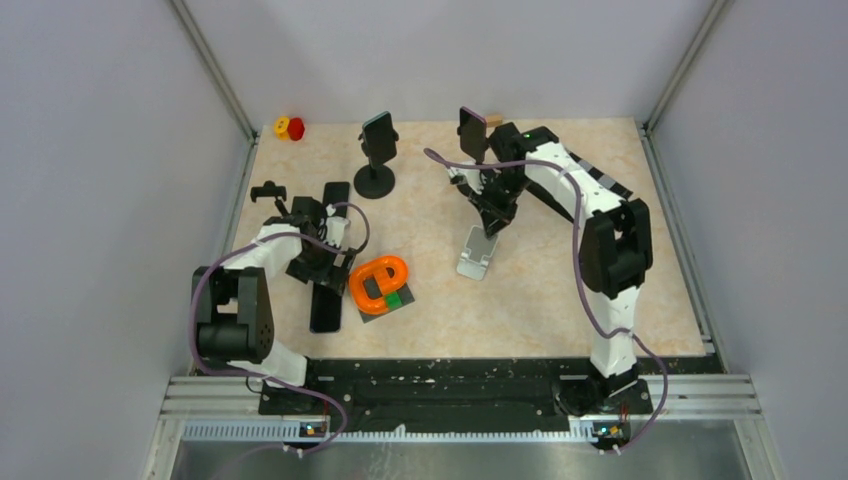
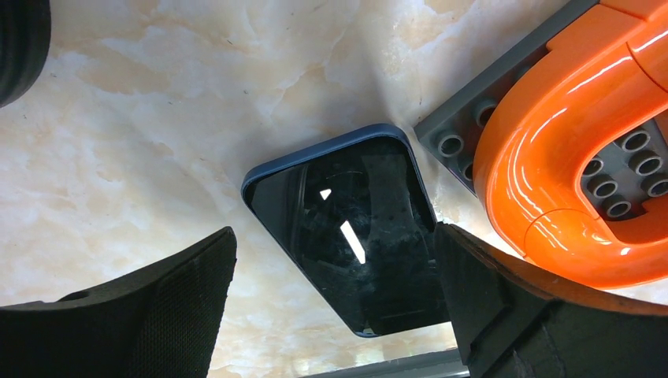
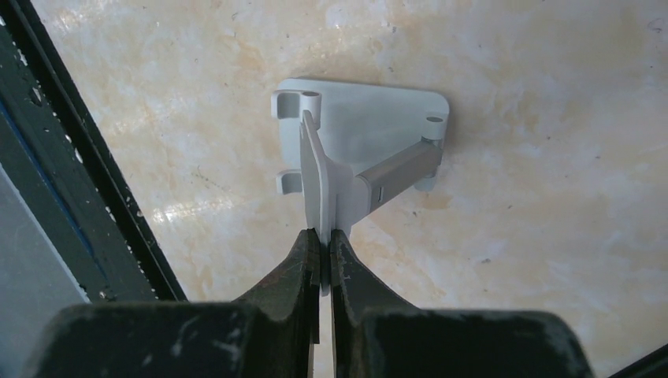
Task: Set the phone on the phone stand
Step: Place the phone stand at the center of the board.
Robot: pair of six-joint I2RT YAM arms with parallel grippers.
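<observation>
**Top external view.** A black mounting rail [image 1: 450, 385] along the near edge carries both arm bases. On the beige marble-patterned tabletop [image 1: 560, 300], the left gripper [image 1: 322, 272] hangs with jaws wide over a dark, flat, rectangular phone [image 1: 325, 308]. The phone lies at near left, just beside a glossy orange plastic loop [image 1: 380, 280] that sits on a grey studded plate [image 1: 372, 313]. The right gripper [image 1: 493, 222] meets the top of a silver folding metal phone stand [image 1: 478, 256] near the centre, well apart from the phone. A black round-based clamp holder [image 1: 377, 165] stands farther back.

**Left wrist view.** Two black textured fingers [image 2: 173, 307] stand far apart, one on either side of the phone [image 2: 346, 236], which lies screen up. Whether they touch it cannot be told. The orange loop [image 2: 567, 157] and grey studded plate [image 2: 457, 130] lie beside the phone's corner.

**Right wrist view.** Black fingers [image 3: 295, 276] are pinched tight on the thin upright plate of the phone stand [image 3: 370, 134]. The stand's base rests flat on the tabletop.
</observation>
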